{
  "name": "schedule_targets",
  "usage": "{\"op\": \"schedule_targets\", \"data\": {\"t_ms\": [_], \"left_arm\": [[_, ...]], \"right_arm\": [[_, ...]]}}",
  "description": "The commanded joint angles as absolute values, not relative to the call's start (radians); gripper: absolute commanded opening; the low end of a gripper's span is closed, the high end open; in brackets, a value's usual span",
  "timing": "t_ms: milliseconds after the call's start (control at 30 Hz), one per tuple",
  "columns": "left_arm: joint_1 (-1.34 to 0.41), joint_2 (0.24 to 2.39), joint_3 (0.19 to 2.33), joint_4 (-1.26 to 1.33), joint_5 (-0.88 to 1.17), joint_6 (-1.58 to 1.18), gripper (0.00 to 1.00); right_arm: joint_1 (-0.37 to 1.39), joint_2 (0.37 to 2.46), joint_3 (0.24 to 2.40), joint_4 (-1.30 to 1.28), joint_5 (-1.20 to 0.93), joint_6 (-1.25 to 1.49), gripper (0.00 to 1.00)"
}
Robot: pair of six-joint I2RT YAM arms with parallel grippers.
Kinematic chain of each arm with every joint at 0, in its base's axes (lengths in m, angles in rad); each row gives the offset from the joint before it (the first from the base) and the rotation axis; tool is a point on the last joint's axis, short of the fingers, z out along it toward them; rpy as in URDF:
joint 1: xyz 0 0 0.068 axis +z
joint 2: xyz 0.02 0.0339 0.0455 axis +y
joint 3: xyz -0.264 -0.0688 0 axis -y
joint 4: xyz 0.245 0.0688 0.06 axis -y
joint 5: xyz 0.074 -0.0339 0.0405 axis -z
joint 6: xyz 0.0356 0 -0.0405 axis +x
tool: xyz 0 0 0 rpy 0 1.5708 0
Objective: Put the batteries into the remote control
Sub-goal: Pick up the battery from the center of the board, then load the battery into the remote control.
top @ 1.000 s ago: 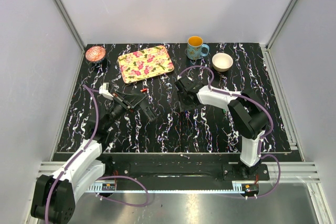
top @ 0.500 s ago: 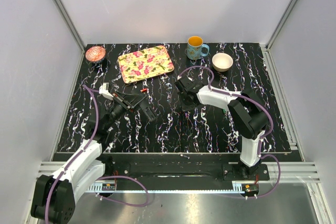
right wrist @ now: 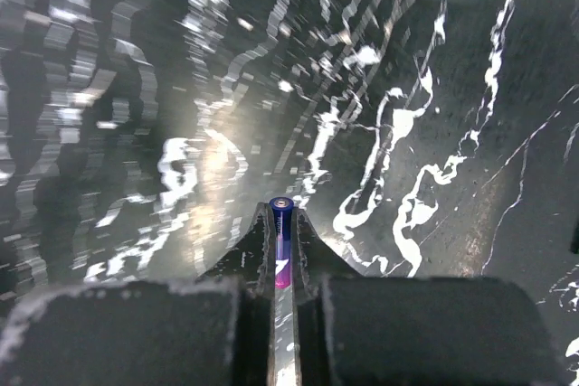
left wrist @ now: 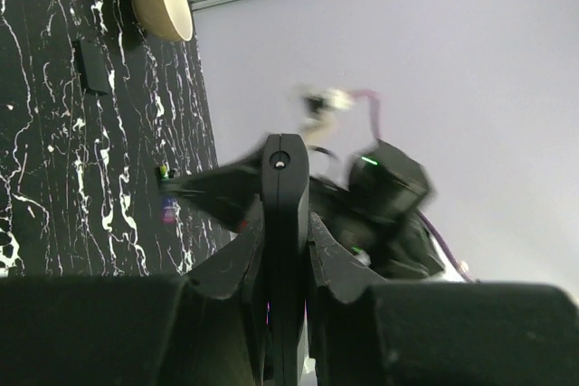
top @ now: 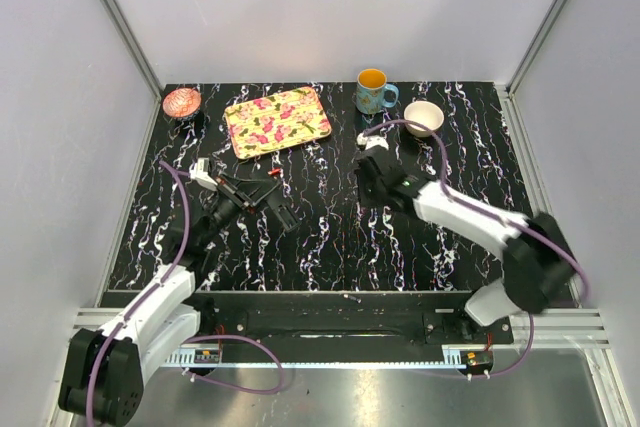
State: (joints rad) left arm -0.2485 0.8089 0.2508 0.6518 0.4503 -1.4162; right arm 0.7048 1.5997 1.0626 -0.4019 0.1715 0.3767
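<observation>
You have one battery (right wrist: 281, 223) pinched tight in the right gripper (right wrist: 281, 264), near the middle of the top view. It points straight out past the fingertips, its long way running up the wrist picture. The left gripper (left wrist: 286, 250) squeezes the remote control (left wrist: 286, 178), left of middle, edge-on. I think no battery is inside yet.
</observation>
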Motion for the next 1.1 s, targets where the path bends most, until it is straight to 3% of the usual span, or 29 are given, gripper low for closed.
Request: {"op": "schedule_targets", "data": {"t_ms": [0,100,300,533,1067], "left_arm": [[-0.265,0.856,0.268,0.755,0.468,-1.424,0.00],[-0.317,0.922,0.299,0.808,0.430,-1.427,0.00],[-0.446,1.127,0.363,1.020,0.350,-1.473,0.00],[-0.515,1.284,0.449,1.098,0.336,-1.476,0.00],[-0.584,1.420,0.443,1.347,0.337,-1.523,0.00]], "right_arm": [[0.782,1.237,0.997,-0.272,0.227,0.387,0.00],[0.894,1.090,0.985,-0.275,0.284,0.370,0.00],[1.035,0.983,1.040,-0.342,0.356,0.371,0.00],[1.135,1.045,1.127,-0.428,0.353,0.327,0.00],[1.146,1.118,1.095,-0.278,0.391,0.347,0.00]]}}
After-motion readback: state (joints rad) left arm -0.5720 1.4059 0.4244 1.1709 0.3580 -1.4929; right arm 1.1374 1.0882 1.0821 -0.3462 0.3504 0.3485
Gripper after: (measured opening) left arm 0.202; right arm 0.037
